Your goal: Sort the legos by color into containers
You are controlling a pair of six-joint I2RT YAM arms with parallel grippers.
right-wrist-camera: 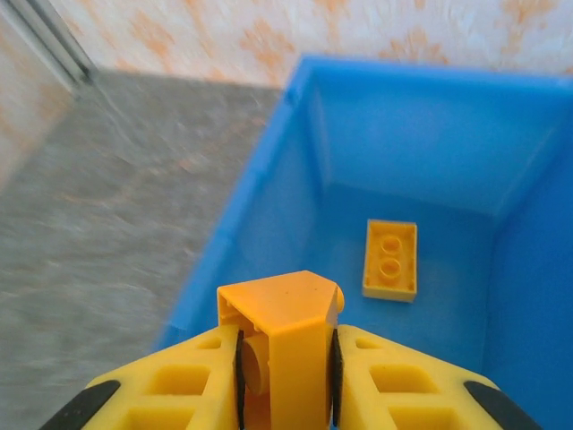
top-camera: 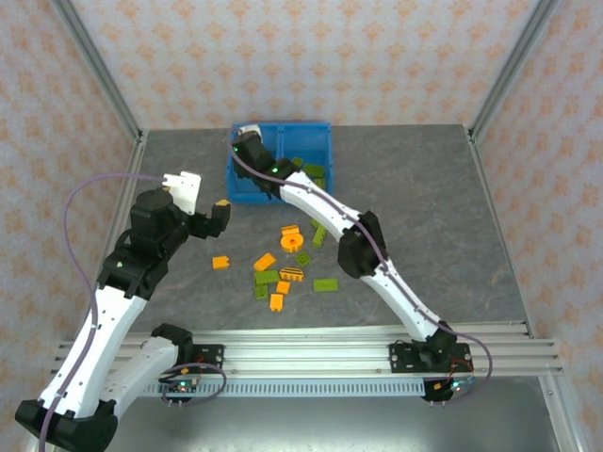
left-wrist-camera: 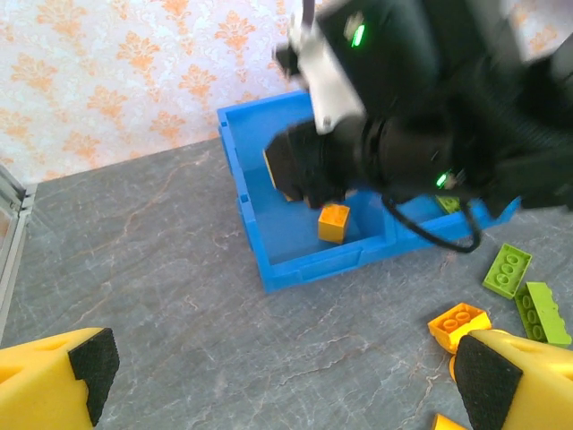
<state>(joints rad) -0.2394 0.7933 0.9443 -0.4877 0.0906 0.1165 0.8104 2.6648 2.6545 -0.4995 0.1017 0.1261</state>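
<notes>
I hold an orange brick (right-wrist-camera: 279, 327) in the closed right end effector (right-wrist-camera: 285, 358) over the blue bin (right-wrist-camera: 260, 215), apparently the orange side, since a matching piece (right-wrist-camera: 390, 260) lies inside; the left end effector (left-wrist-camera: 282, 381) hangs open.

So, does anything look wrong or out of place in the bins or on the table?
Nothing stands out. One orange brick lies in the left bin, green bricks lie in the right bin, and the right claw holds a second orange brick above the left bin. The loose bricks on the table are unsorted.
</notes>
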